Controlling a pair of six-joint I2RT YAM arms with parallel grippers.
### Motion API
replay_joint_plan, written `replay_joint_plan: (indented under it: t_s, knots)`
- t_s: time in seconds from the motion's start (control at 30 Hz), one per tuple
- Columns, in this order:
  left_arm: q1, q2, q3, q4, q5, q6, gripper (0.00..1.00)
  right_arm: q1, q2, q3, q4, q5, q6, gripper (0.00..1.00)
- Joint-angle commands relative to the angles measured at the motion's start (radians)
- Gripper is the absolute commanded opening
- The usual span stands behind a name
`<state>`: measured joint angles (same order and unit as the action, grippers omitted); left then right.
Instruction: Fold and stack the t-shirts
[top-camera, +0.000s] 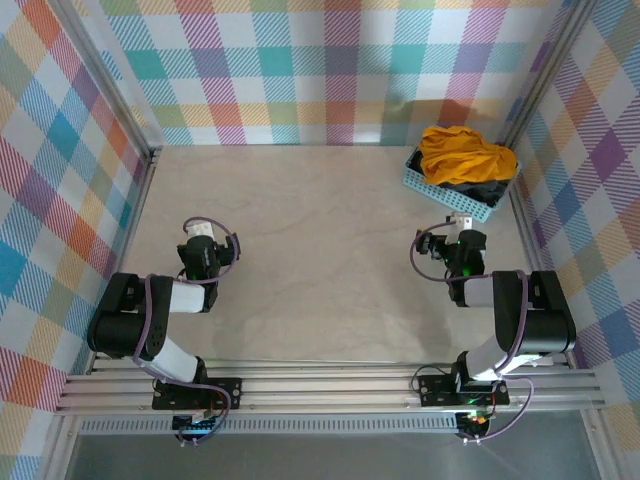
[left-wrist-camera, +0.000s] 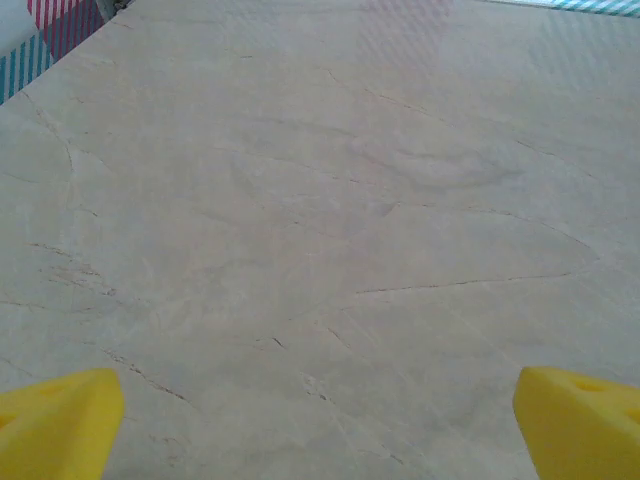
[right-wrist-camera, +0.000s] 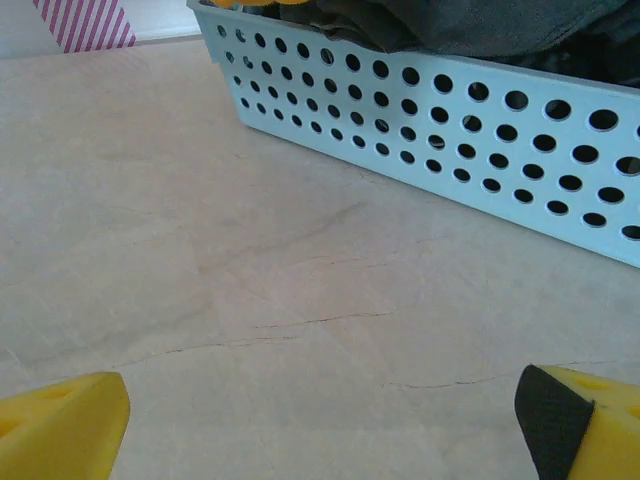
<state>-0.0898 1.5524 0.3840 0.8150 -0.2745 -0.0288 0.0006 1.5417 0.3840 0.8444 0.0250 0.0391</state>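
Two crumpled t-shirts lie in a light blue basket at the back right of the table. The orange-yellow one is heaped on top, and the charcoal-black one shows beneath it at the near right. In the right wrist view the black cloth bulges over the basket's perforated wall. My right gripper stands open just short of the basket, nothing between its yellow fingers. On the left side, over bare tabletop, my left gripper is open and holds nothing.
Checked walls with metal corner posts close in the beige marbled tabletop at the back and on both sides. A metal rail carrying both arm bases runs along the near edge.
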Motion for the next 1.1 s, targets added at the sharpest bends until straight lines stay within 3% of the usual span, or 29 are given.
replay_joint_plan:
  t_s: [0.0, 0.6, 0.7, 0.8, 0.87, 0.9, 0.97, 1.0, 1.07]
  knots:
    - [-0.009, 0.008, 0.016, 0.027, -0.009, 0.017, 1.00, 0.004, -0.007, 0.018, 0.004, -0.003, -0.014, 1.00]
    - [-0.007, 0.008, 0.017, 0.025, -0.008, 0.015, 1.00, 0.005, -0.009, 0.013, 0.010, -0.005, -0.014, 1.00]
    - [-0.007, -0.064, 0.005, -0.005, -0.006, 0.018, 1.00, 0.025, -0.130, -0.011, -0.032, 0.076, -0.015, 1.00]
    - [-0.040, -0.309, 0.042, -0.207, -0.063, 0.018, 1.00, 0.123, -0.378, 0.101, -0.329, 0.217, -0.026, 1.00]
    - [-0.076, -0.422, 0.105, -0.260, -0.089, -0.027, 1.00, 0.134, -0.438, 0.313, -0.603, 0.223, 0.112, 1.00]
    - [-0.079, -0.452, 0.188, -0.393, -0.126, -0.121, 1.00, 0.130, -0.421, 0.418, -0.746, 0.214, 0.178, 1.00]
    - [-0.056, -0.466, 0.495, -1.010, -0.148, -0.539, 1.00, 0.118, -0.347, 0.624, -0.985, 0.317, 0.425, 1.00]
    - [-0.048, -0.444, 0.563, -1.081, -0.154, -0.642, 1.00, 0.088, -0.305, 0.681, -0.990, 0.235, 0.450, 1.00]
    - [0.027, -0.379, 0.661, -1.043, 0.181, -0.666, 1.00, 0.033, -0.161, 0.897, -1.111, 0.147, 0.536, 0.99]
